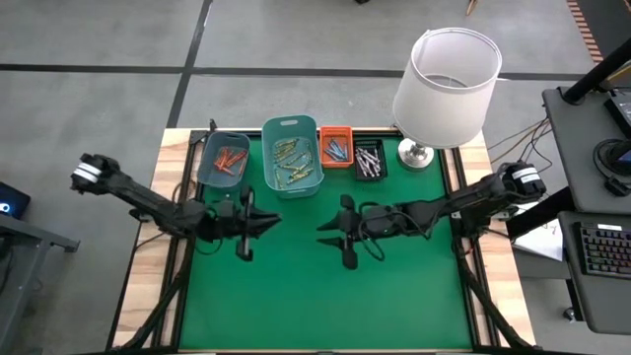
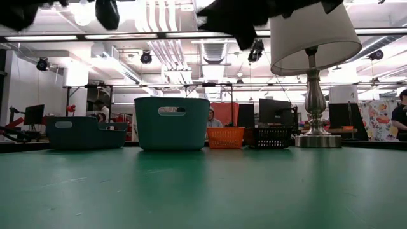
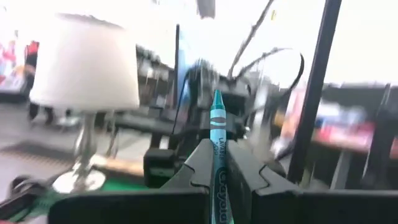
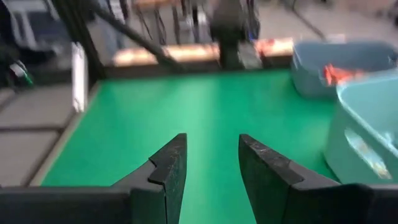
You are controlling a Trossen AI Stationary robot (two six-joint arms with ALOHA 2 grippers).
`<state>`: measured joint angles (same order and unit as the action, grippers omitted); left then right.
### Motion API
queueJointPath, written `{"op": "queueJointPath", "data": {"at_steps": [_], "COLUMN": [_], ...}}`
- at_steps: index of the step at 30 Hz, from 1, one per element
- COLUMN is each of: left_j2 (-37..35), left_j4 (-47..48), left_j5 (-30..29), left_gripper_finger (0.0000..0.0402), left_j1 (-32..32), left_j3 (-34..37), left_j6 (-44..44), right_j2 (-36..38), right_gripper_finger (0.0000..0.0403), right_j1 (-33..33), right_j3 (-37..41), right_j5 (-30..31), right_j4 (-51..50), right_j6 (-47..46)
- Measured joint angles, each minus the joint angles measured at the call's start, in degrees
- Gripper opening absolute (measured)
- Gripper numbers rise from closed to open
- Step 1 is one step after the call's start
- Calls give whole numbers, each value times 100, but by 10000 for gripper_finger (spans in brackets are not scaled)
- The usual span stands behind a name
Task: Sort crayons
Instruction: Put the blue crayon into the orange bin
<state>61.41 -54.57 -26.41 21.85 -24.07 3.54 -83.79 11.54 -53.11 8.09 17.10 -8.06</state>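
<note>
Crayon pinched in the left arm's fingers, pointing at the right arm.
Left gripper (image 3: 219, 186) is clamped on a teal crayon (image 3: 217, 134), long axis running straight out toward the right gripper (image 4: 211, 165), whose fingers stand apart above the green desk (image 1: 296, 296); bins (image 1: 292, 154) lie beyond.

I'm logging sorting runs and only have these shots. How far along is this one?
Nearly done: the crayons already lie by colour in the four bins, and no loose ones show on the green mat. In hand: the left gripper is shut on a teal crayon. Left: binning that crayon. The right gripper is open, empty.
</note>
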Motion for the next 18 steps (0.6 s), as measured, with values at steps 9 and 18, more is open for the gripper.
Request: {"op": "queueJointPath", "data": {"at_steps": [9,18], "left_j2": [1874,2831], "left_j4": [-3450,-3392], "left_j5": [-22,-66], "left_gripper_finger": [0,0], "left_j1": [-20,-42], "left_j3": [455,-612], "left_j6": [-146,-764], "right_j2": [0,0], "right_gripper_finger": [134,160], "right_j1": [95,82], "right_j3": [3,1], "right_j5": [405,335], "right_j4": [1630,1606], "right_j6": [312,313]}}
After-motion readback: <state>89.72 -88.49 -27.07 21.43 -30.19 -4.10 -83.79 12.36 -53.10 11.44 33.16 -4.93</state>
